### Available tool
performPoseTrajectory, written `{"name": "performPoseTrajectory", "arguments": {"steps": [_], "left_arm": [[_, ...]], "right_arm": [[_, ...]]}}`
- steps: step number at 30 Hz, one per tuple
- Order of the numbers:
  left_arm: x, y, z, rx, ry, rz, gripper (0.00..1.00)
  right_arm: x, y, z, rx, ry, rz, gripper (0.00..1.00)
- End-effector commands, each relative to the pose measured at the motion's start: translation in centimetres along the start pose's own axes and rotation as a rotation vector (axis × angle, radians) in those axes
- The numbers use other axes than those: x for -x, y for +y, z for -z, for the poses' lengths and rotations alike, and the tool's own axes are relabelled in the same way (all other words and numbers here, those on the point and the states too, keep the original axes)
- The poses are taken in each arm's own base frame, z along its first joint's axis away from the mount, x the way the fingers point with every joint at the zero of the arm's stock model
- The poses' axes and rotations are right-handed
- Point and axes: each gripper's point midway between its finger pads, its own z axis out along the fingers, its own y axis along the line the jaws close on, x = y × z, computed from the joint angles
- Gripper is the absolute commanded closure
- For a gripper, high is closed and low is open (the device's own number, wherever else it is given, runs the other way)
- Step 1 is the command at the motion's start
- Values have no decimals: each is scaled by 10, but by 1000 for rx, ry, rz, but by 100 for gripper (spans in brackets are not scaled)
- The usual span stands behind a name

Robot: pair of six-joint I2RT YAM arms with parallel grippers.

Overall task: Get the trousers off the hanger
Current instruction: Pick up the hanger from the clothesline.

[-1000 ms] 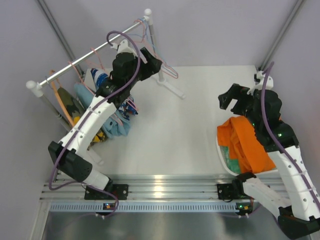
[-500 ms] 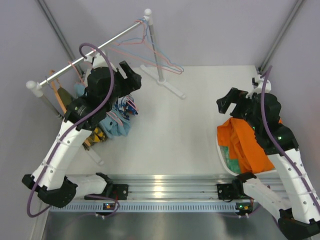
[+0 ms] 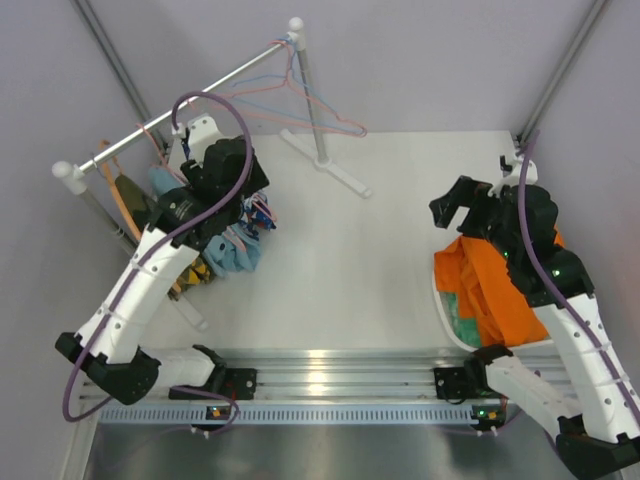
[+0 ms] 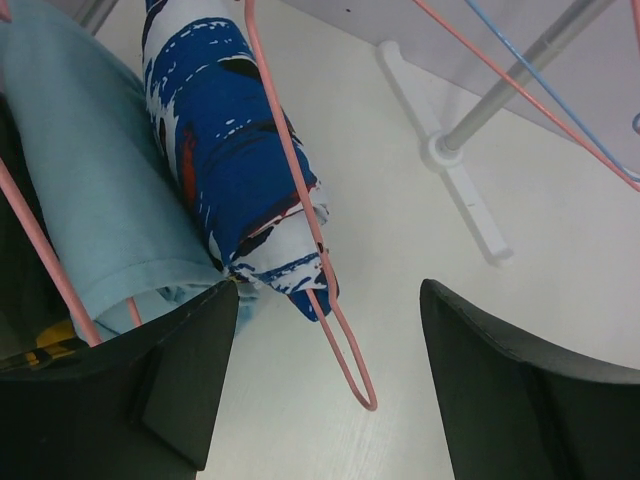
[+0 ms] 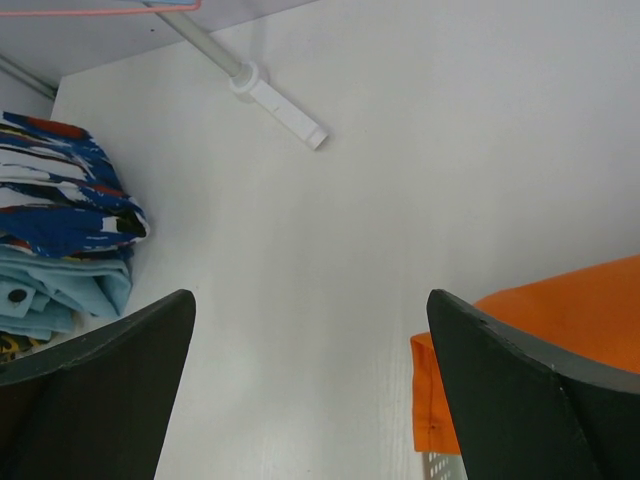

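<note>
- At far left from above: left gripper (image 3: 248, 192) spread, empty, over hung trousers (image 3: 235, 250); may tip rail (image 3: 180, 100) if tugged sideways.
- From left wrist: patterned trousers (image 4: 225, 170) on pink hanger (image 4: 300, 200); risks pinching wire with cloth.
- From right wrist: right gripper (image 5: 310, 300) spread, empty, beside orange trousers (image 5: 560, 340).

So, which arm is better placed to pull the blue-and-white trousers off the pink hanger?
Left. The left claw, open, is right at the blue-and-white trousers on the pink hanger; the right claw is far across the table, by the orange trousers.
</note>
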Motion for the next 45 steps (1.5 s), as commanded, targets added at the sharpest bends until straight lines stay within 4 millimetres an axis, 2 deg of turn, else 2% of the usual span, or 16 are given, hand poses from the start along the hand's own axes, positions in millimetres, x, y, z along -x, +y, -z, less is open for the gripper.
{"name": "performPoseTrajectory", "arguments": {"steps": [1, 8, 14, 17, 25, 34, 39, 45], "left_arm": [[-2, 8, -15, 99, -38, -12, 23], [1, 14, -36, 233, -116, 8, 26], [-10, 14, -62, 340, -143, -45, 27], [-13, 14, -70, 373, -164, -50, 31], [-5, 11, -77, 427, -253, -65, 39], [-21, 23, -84, 476, -270, -87, 40], [-30, 21, -92, 482, -256, -116, 41], [-32, 25, -94, 507, -271, -134, 49]], "right_arm": [[6, 2, -4, 14, -17, -12, 0], [3, 0, -11, 2, -6, -2, 0], [3, -2, -15, -4, -4, 19, 0], [2, -4, -17, -14, -1, 29, 1], [-5, -5, -24, -11, 27, 23, 0], [-5, -6, -31, -14, 36, 23, 0], [-4, -6, -32, -12, 37, 23, 0], [-7, -7, -33, -12, 44, 7, 0]]}}
